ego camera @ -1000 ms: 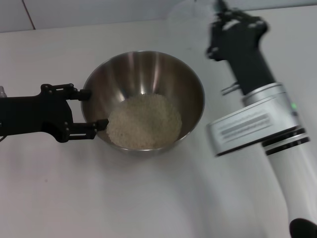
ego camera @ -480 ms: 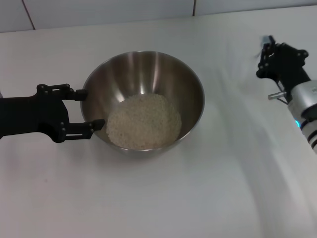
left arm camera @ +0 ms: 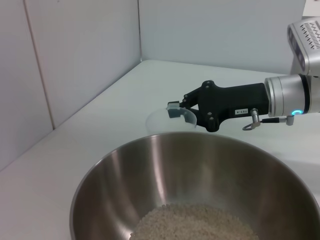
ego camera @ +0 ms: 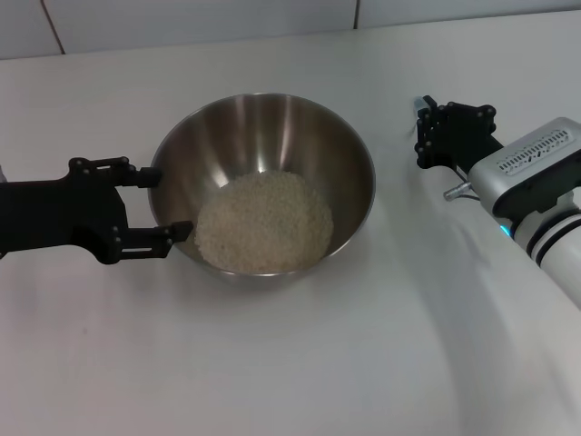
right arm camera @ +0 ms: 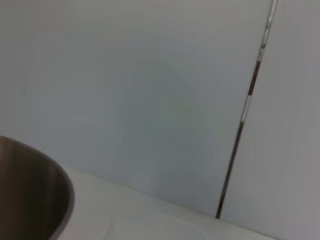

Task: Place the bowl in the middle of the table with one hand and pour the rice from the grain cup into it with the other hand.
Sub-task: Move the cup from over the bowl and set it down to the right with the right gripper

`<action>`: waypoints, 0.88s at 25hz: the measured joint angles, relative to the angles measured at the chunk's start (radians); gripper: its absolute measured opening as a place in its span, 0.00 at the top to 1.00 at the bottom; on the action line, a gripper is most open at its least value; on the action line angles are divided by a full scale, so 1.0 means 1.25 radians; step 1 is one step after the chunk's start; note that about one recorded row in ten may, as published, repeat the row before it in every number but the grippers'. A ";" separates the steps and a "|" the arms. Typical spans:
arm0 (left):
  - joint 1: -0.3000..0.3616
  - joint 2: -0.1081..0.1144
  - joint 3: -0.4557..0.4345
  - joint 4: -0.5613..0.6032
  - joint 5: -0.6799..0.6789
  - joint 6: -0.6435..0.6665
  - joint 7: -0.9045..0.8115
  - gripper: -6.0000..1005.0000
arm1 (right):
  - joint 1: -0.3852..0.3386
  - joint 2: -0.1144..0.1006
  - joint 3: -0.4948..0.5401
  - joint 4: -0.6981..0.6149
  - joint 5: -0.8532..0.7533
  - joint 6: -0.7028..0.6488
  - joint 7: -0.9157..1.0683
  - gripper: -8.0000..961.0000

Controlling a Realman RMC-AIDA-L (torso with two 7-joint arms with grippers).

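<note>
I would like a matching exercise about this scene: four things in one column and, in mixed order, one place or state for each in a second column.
Things:
1. rice
2. bowl
3. grain cup
4. left gripper

Places or states:
a. held by the right gripper, on the bowl's right side
b. a mound inside the bowl
c. fingers apart, both tips over the bowl's left rim
d. standing on the table, between the two grippers

Pairs: 1-b, 2-d, 3-a, 4-c

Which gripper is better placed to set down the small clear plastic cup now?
The right gripper: it is shut on the clear plastic cup, low over the white table, beside the steel bowl.
</note>
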 joint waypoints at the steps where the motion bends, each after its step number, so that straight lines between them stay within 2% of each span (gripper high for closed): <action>1: 0.000 0.000 0.000 0.000 0.000 0.000 0.000 0.22 | 0.000 0.000 0.000 0.000 0.000 0.000 0.000 0.97; 6: 0.000 0.000 0.001 0.000 0.000 0.000 0.000 0.22 | -0.004 0.002 -0.001 0.002 0.000 0.002 -0.003 0.97; 11: 0.000 0.000 0.002 0.002 0.000 0.000 0.000 0.22 | -0.034 0.003 0.005 0.005 0.000 -0.002 -0.004 0.97; 14: -0.006 0.000 0.004 0.003 0.000 0.000 0.000 0.22 | -0.070 0.000 0.001 0.020 -0.002 -0.046 -0.003 0.76; 19: -0.008 0.000 0.005 0.002 0.000 0.000 0.000 0.22 | -0.123 -0.002 -0.009 0.023 -0.036 -0.123 0.053 0.52; 21: -0.008 0.000 0.005 0.004 0.001 0.000 0.000 0.22 | -0.135 -0.003 -0.009 0.021 -0.042 -0.135 0.070 0.45; 22: -0.007 0.000 0.005 0.005 0.001 0.000 0.000 0.22 | -0.170 -0.004 -0.001 0.015 -0.043 -0.191 0.116 0.41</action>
